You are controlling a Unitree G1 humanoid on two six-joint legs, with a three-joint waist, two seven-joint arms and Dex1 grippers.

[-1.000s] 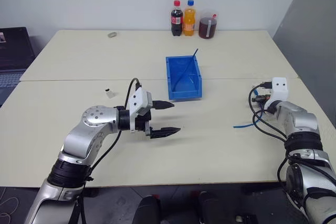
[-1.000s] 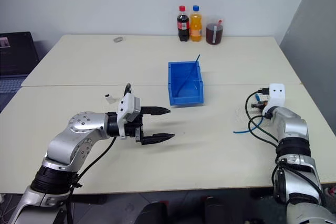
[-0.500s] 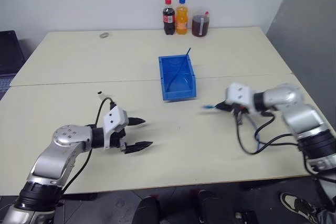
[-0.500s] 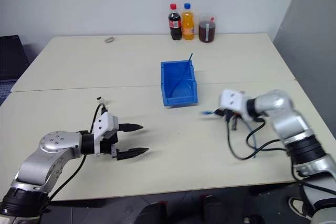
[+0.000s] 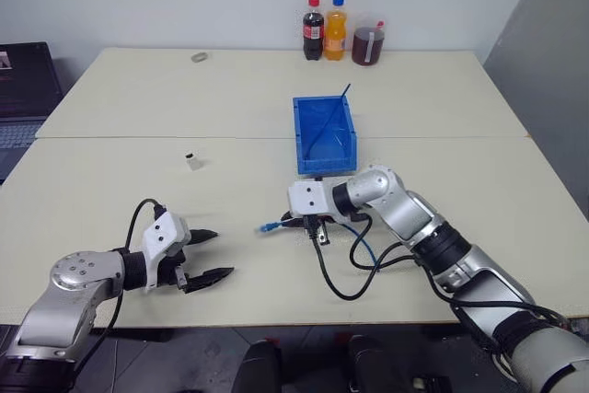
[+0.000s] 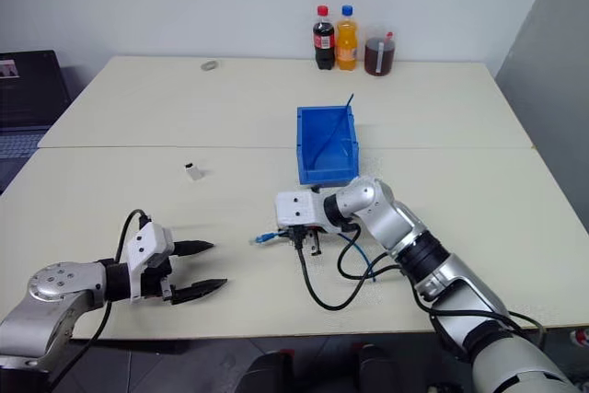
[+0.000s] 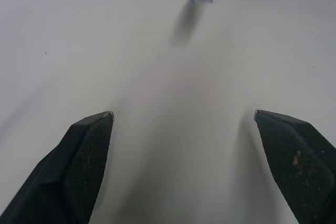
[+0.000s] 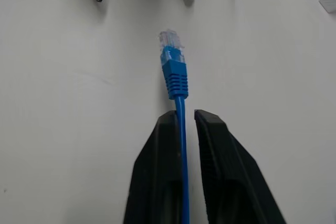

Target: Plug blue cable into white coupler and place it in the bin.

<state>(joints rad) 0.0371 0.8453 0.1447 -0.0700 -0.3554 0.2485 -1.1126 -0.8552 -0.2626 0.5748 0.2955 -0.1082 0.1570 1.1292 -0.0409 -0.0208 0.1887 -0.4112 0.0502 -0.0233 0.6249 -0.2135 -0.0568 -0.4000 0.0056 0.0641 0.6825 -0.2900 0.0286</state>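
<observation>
One bin (image 5: 323,134), dark blue cable (image 5: 329,117) inside

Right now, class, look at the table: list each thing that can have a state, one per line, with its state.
Blue cable: plug free, cord between the right end effector's fingers, unplugged.
White coupler: alone on the table, nothing plugged in.
Bin: open top, a darker blue cable leaning inside.
Left end effector: open, holding nothing.
Right end effector: closed around the cable.
Bottles: upright, capped.
</observation>
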